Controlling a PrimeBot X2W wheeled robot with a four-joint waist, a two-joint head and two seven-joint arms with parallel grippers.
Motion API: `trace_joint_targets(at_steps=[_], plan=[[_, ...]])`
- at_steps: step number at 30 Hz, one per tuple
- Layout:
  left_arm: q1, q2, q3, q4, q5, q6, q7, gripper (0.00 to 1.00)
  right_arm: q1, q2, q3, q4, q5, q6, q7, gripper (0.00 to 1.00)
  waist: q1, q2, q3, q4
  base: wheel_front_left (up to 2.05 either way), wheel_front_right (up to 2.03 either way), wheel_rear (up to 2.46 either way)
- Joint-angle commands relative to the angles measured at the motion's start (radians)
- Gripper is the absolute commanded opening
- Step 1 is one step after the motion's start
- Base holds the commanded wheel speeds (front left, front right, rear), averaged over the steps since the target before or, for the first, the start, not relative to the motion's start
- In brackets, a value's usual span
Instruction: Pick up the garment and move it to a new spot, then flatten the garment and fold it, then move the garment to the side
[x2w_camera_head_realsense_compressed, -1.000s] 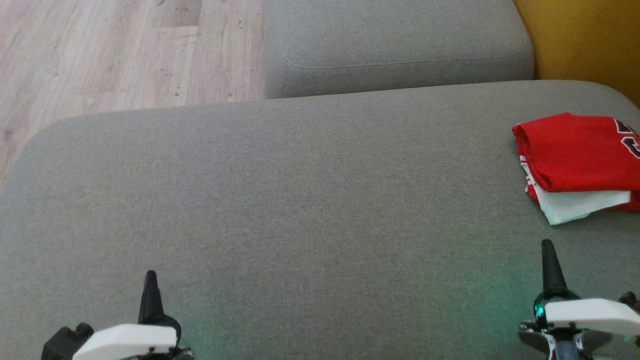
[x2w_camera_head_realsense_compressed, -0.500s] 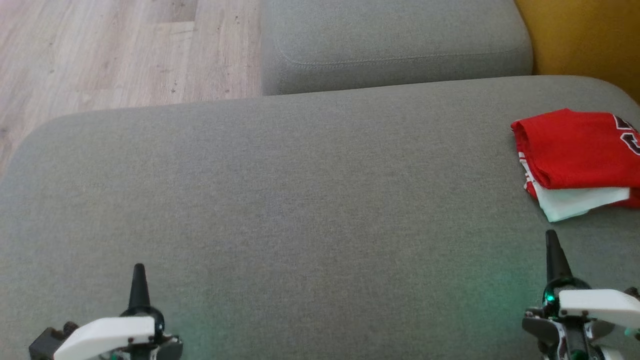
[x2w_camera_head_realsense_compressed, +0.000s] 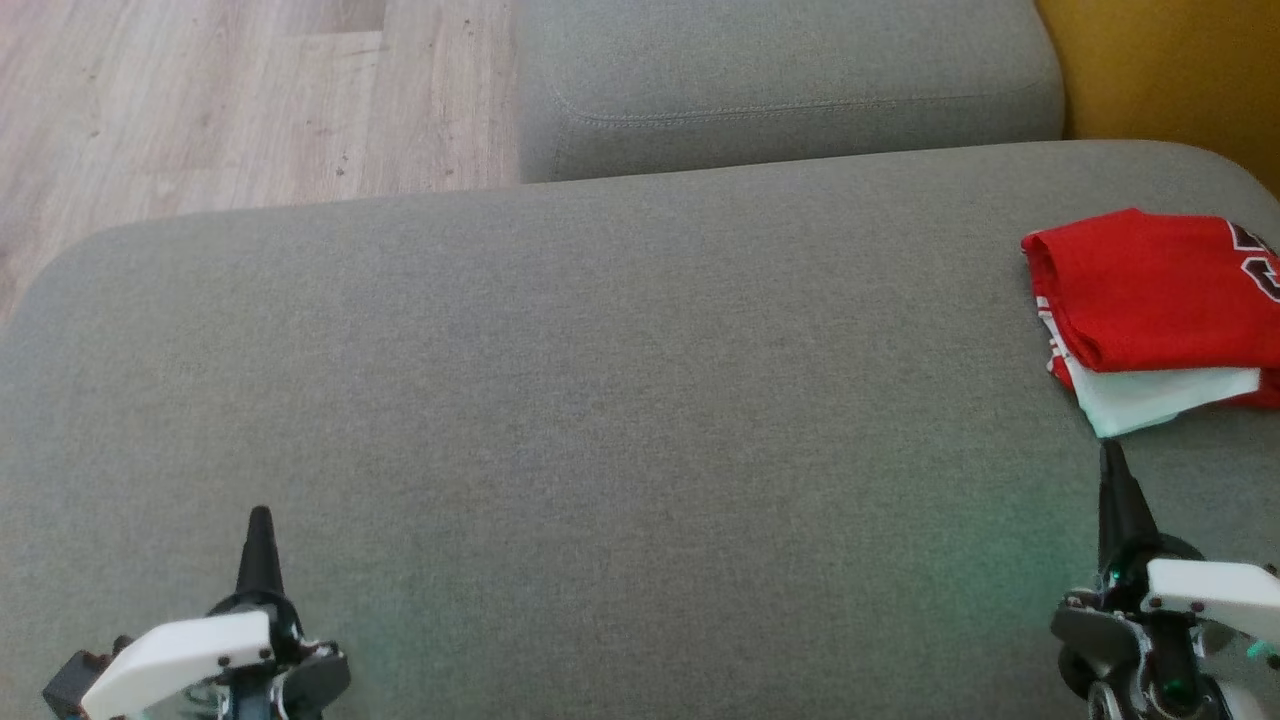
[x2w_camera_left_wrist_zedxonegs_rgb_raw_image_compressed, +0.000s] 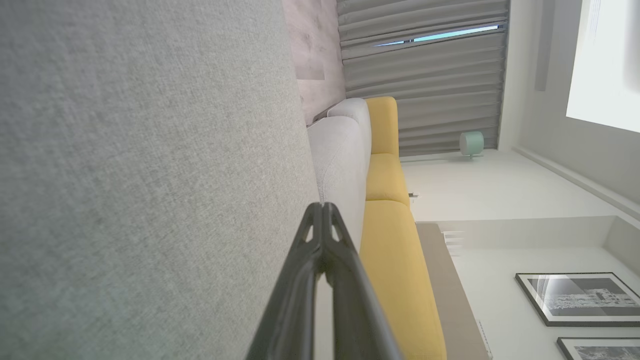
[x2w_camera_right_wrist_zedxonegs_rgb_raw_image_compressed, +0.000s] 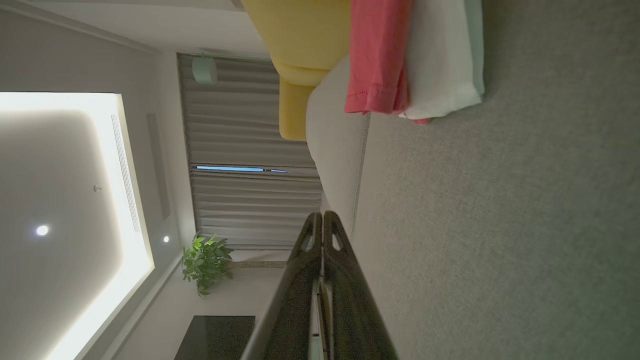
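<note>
Camera has tilted slightly since a second ago; the right gripper (x2w_camera_head_realsense_compressed: 1112, 458) tip now sits nearer the white corner of the folded garment (x2w_camera_head_realsense_compressed: 1150, 290), which lies at the right edge of the big grey cushion (x2w_camera_head_realsense_compressed: 600, 400). Count: one garment; two grippers, both pinched shut and empty, left gripper (x2w_camera_head_realsense_compressed: 260, 522) low at left; two cushions, the smaller cushion (x2w_camera_head_realsense_compressed: 780, 90) behind.

We see the sofa seat (x2w_camera_head_realsense_compressed: 600, 400) covered in grey woven cloth, matt and slightly rough. The garment (x2w_camera_head_realsense_compressed: 1150, 290) is red cloth, smooth and matt, with a white cloth layer beneath. The floor (x2w_camera_head_realsense_compressed: 200, 100) looks like pale matt wood planks. The left end effector (x2w_camera_head_realsense_compressed: 259, 525) and right end effector (x2w_camera_head_realsense_compressed: 1112, 470) have dark matt fingers (x2w_camera_left_wrist_zedxonegs_rgb_raw_image_compressed: 300, 280) and smooth white plastic-looking shells (x2w_camera_head_realsense_compressed: 180, 650).
</note>
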Motion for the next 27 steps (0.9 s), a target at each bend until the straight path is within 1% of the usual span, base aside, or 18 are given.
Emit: trace_joint_targets(at_steps=[1,8,27], plan=[[-0.069,0.01,0.046,-0.023,-0.04,-0.014,0.012,0.0,-0.073,-0.023,0.01,-0.031,0.044,-0.001,0.014,0.0,0.0,0.0,0.002,-0.001,0.0,0.0,0.0],[-0.086,0.009,0.069,-0.016,-0.116,-0.028,0.032,0.0,-0.09,-0.022,-0.001,-0.027,0.119,-0.001,0.034,0.0,0.0,0.0,0.006,-0.004,0.0,0.0,0.0],[-0.087,0.003,0.078,-0.016,-0.109,-0.028,0.038,0.0,-0.091,-0.017,-0.008,-0.027,0.113,-0.001,0.04,0.0,0.0,0.0,0.006,-0.004,0.0,0.0,0.0]])
